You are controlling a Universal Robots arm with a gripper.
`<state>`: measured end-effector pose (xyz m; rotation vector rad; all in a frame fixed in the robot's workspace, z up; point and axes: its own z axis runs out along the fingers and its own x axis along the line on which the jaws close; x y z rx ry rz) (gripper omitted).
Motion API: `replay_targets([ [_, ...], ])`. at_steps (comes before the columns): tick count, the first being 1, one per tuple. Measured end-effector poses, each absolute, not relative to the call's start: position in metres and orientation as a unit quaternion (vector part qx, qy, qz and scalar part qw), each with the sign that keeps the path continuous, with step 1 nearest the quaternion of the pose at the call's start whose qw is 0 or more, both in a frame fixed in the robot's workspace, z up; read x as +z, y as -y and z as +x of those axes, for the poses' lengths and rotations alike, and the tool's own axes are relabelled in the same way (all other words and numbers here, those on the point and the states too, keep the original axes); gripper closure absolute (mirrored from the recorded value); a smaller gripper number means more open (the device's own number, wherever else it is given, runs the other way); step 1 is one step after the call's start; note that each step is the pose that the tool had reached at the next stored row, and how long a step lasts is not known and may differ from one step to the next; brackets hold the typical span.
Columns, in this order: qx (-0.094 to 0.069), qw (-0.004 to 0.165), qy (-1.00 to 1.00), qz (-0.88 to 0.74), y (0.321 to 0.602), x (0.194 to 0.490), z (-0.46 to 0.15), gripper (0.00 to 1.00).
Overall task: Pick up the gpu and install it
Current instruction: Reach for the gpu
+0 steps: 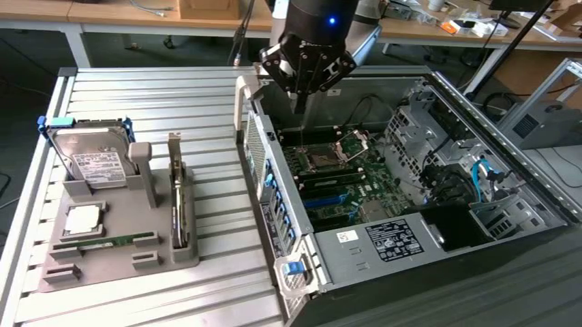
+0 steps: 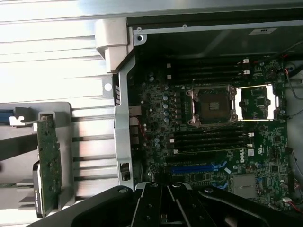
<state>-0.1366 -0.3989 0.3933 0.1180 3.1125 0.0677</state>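
Gripper hangs over the open computer case, near its back wall, above the motherboard. Jaws are closed together with nothing between them. The gpu is not picked up; it stands on edge in a slot of the grey holder on the slatted table, at the exterior view's left, well apart from the gripper. In the same holder, the hard drive stands upright and the memory stick stands on its long edge. The processor socket on the motherboard is bare.
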Motion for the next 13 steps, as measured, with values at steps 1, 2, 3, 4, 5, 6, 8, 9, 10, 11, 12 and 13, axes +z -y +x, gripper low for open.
replay_targets([
  [1,0.022,0.013,-0.999,0.038,0.3989,0.3933,-0.1370,0.89],
  [2,0.022,0.013,-0.999,0.038,0.3989,0.3933,-0.1373,0.89],
  [3,0.022,0.013,-0.999,0.038,0.3989,0.3933,-0.1378,0.89],
  [4,0.022,0.013,-0.999,0.038,0.3990,0.3933,-0.1382,0.89],
  [5,0.022,0.013,-0.999,0.038,0.3989,0.3933,-0.1387,0.89],
  [6,0.022,0.013,-0.999,0.038,0.3989,0.3933,-0.1391,0.89],
  [8,0.022,0.013,-0.999,0.038,0.3989,0.3933,-0.1398,0.89],
  [9,0.022,0.013,-0.999,0.038,0.3989,0.3933,-0.1402,0.89],
  [10,0.022,0.013,-0.999,0.038,0.3989,0.3933,-0.1405,0.89],
  [11,0.022,0.013,-0.999,0.038,0.3989,0.3933,-0.1412,0.89],
  [12,0.022,0.013,-0.999,0.038,0.3989,0.3933,-0.1415,0.89],
  [13,0.022,0.013,-0.999,0.038,0.3989,0.3933,-0.1419,0.89],
])
